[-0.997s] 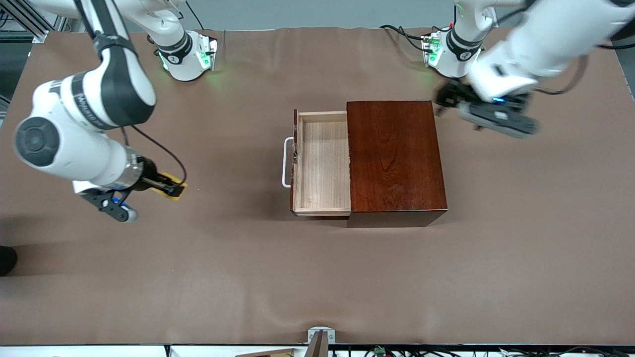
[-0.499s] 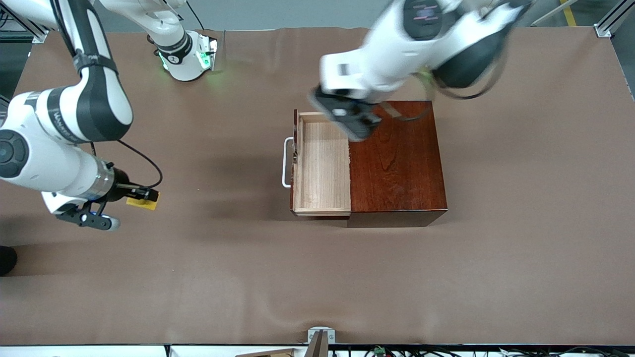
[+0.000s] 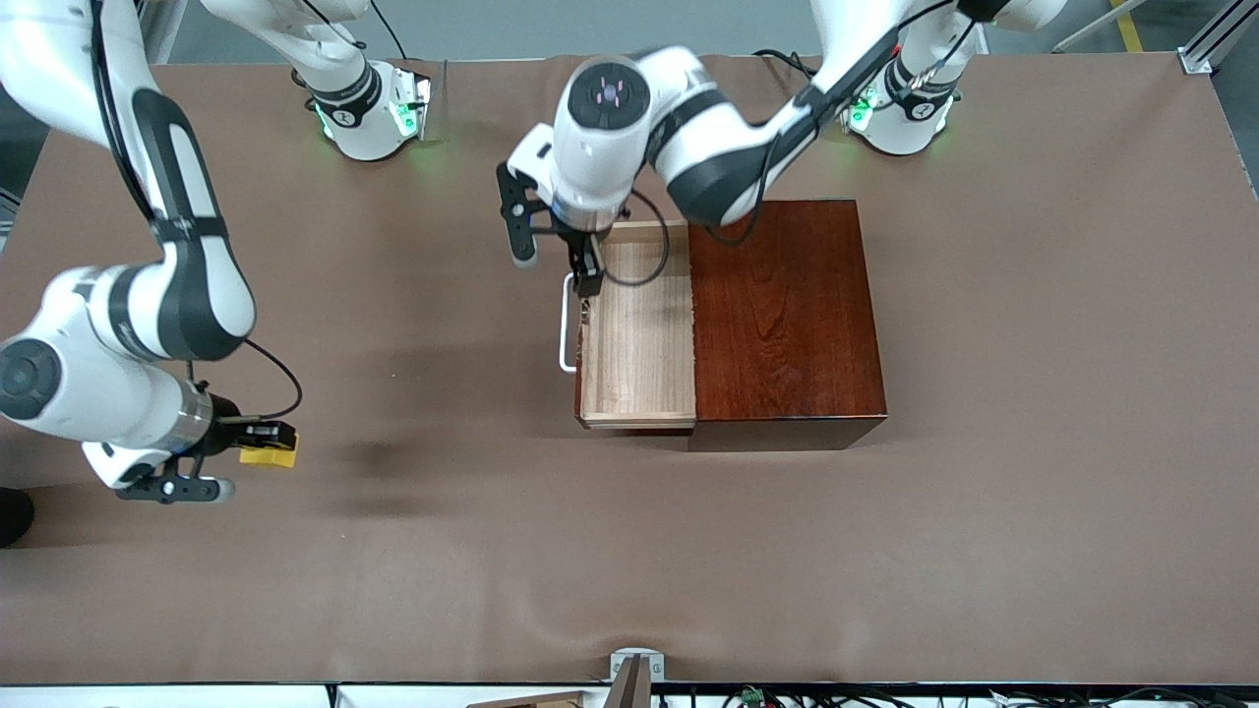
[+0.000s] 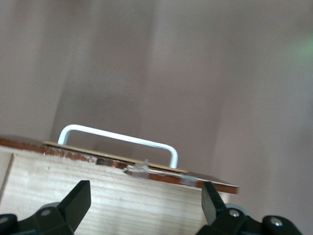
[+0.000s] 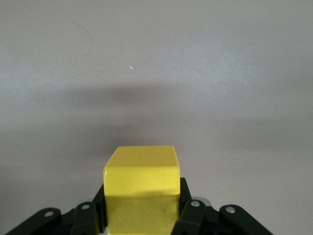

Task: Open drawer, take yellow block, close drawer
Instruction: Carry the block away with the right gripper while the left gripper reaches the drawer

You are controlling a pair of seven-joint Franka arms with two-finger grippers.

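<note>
The drawer stands pulled out of the dark mahogany box, its pale wooden inside bare and its white handle toward the right arm's end of the table. My left gripper hangs over the drawer's front panel by the handle. In the left wrist view it is open, above the drawer's front edge and the handle. My right gripper is shut on the yellow block, well above the table at the right arm's end. In the right wrist view the block sits between the fingers.
A brown cover spreads over the whole table. Both arm bases stand along the edge farthest from the front camera. A small metal bracket sits at the nearest edge.
My left arm has swung from its own end of the table across the box to the drawer's front. My right arm has carried the yellow block nearer the front camera.
</note>
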